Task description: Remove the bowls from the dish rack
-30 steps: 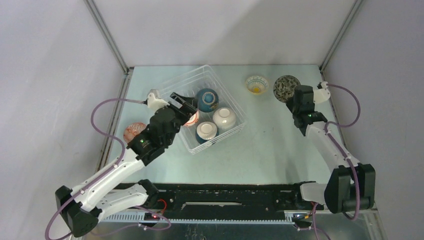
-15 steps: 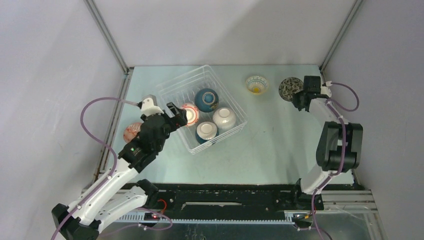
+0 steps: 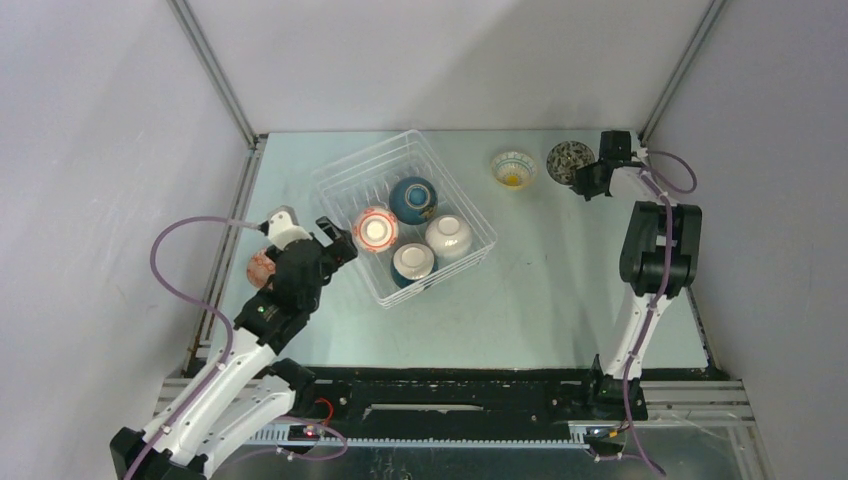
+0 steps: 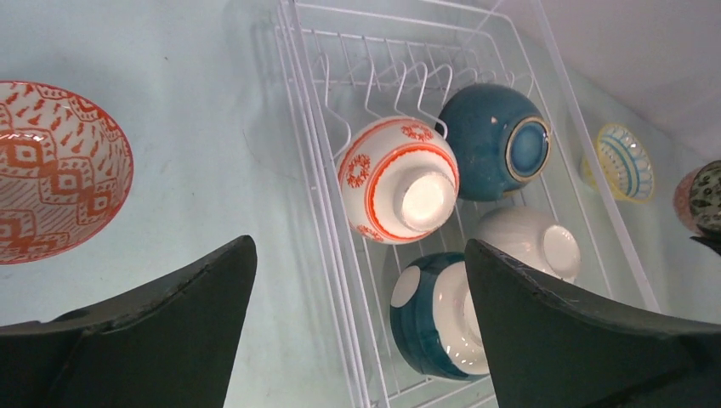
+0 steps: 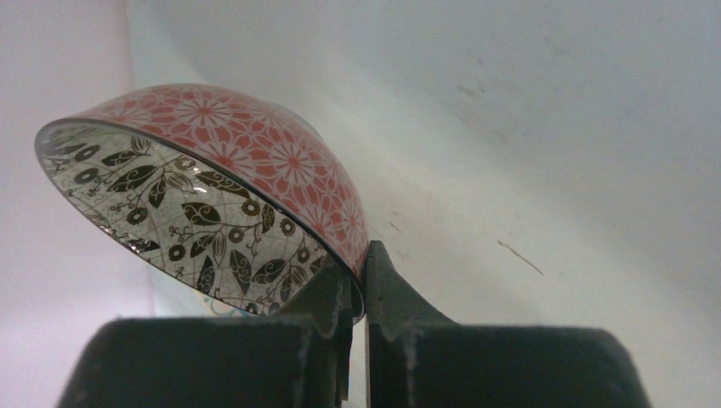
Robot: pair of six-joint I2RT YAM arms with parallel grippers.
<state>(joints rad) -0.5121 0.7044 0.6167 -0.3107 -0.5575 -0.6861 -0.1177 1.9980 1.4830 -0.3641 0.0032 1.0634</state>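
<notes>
The white wire dish rack [image 3: 466, 205] holds several bowls upside down: a red-ringed white one [image 3: 375, 230], a dark teal one [image 3: 412, 198], a plain white one [image 3: 449, 236] and a teal-and-white one [image 3: 413, 262]. My left gripper [image 3: 335, 243] hangs open and empty just outside the rack's left rim [image 4: 319, 195], with its fingers pointing at the red-ringed bowl [image 4: 400, 183]. A red-patterned bowl [image 4: 51, 170] sits on the table to its left. At the far right, my right gripper [image 5: 361, 276] is shut on the rim of a leaf-patterned bowl [image 5: 212, 170] and holds it tilted.
A yellow bowl [image 3: 514, 168] stands upright on the table between the rack and the leaf-patterned bowl [image 3: 566, 160]. Grey walls and metal corner posts close in the back and both sides. My right arm stands tall along the right edge.
My left gripper has pulled back from the red-ringed bowl toward the near left and opened fully; that bowl stays in the rack. My right arm has carried the leaf-patterned bowl further into the far right corner.
</notes>
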